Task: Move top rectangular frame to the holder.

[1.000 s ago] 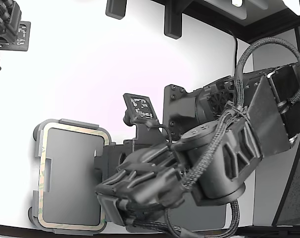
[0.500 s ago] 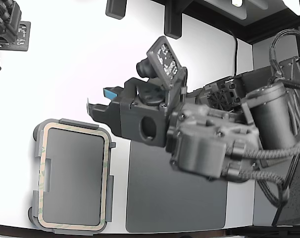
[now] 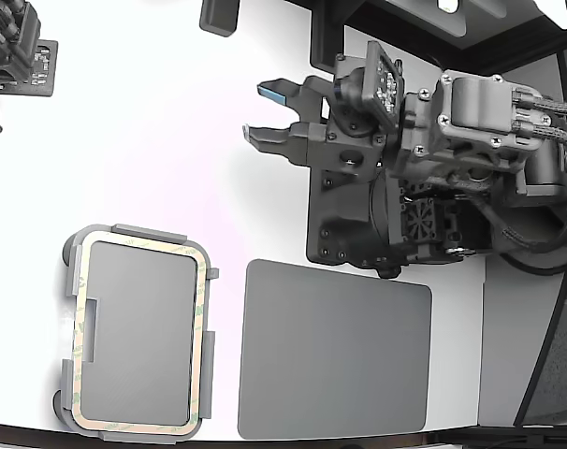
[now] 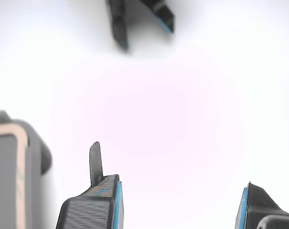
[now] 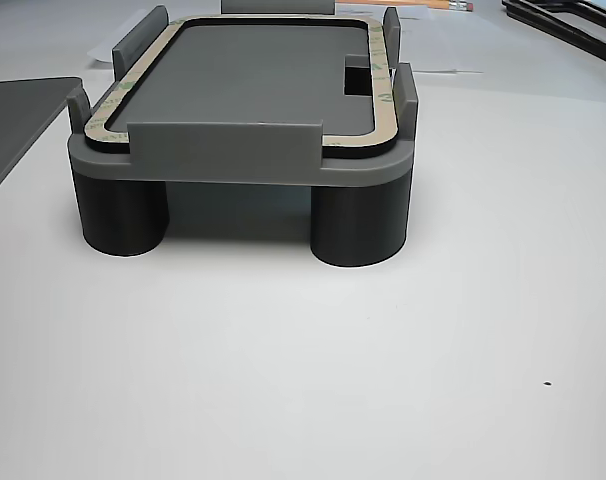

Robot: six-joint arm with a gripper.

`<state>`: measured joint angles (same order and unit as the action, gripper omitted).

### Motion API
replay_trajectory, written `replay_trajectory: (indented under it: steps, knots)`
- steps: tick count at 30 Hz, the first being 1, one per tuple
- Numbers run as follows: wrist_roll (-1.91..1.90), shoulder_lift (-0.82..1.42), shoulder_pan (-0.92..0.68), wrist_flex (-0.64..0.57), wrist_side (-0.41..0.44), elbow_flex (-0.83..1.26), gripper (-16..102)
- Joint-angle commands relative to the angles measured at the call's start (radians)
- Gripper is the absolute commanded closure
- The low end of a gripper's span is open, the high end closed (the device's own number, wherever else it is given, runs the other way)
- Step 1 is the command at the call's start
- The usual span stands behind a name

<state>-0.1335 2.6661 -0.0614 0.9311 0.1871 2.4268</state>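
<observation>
One rectangular frame point(image 3: 205, 309), one holder point(image 3: 70, 281), one dark mat point(image 3: 335, 351), one gripper point(image 3: 263, 114), two fingers point(image 4: 94, 202).

Frame seated in holder; gripper clear of both.
The frame point(image 3: 201, 309) lies in the holder point(image 3: 70, 281) at the exterior view's lower left; the mat point(image 3: 332, 351) lies just right of it, the gripper point(image 3: 265, 112) well apart, farther up.

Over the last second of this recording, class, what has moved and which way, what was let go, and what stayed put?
The gripper rose off the holder, swung toward the exterior view's upper right, and now hangs open and empty over bare white table. It was down at the holder's edge a second ago. The top rectangular frame stayed seated in the holder, and the dark grey mat, earlier partly hidden by the arm, is unmoved.
</observation>
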Motion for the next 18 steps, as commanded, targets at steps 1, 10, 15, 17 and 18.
replay_trajectory:
  steps: [1,10,15,17,18]
  knots:
    - [0.005,0.184,0.017,0.029,-0.002,0.092,-14]
    - [-0.018,0.288,0.018,0.052,0.011,0.209,-14]
    - [-0.046,0.288,0.020,0.049,0.054,0.209,-14]
    - [-0.038,0.288,0.020,0.049,0.044,0.210,-14]
    - [-0.028,0.288,0.020,0.046,0.026,0.210,-14]
